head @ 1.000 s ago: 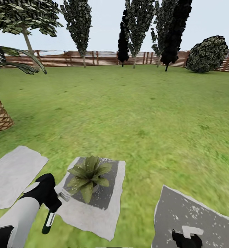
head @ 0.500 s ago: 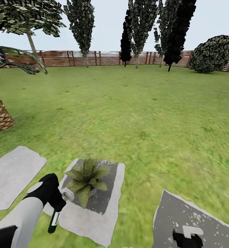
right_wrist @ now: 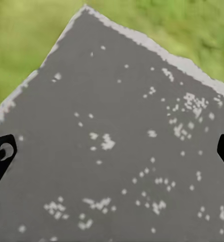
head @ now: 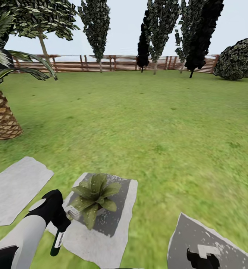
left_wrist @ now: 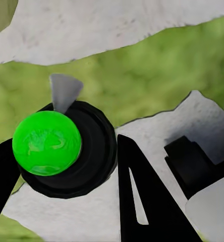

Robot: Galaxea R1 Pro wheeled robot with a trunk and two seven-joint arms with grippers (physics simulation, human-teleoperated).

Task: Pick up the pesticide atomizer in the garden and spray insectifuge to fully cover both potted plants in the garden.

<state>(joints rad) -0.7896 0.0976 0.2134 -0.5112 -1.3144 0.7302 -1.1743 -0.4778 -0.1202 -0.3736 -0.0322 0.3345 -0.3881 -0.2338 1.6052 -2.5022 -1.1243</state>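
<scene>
The left gripper [head: 60,228] is clamped on the pesticide atomizer [head: 57,239], right beside the potted plant [head: 94,194] on its grey stepping stone [head: 116,209]. The plant's pot is buried under leaves. The left wrist view shows the bottle end-on (black ring, green centre) [left_wrist: 47,142] between the fingers [left_wrist: 142,196]. The right gripper [head: 202,259] is cut off low down, its tips [right_wrist: 1,154] spread wide over a speckled stone [right_wrist: 117,151]. Plenty of open lawn [head: 157,123] ahead to the fence [head: 112,63].
</scene>
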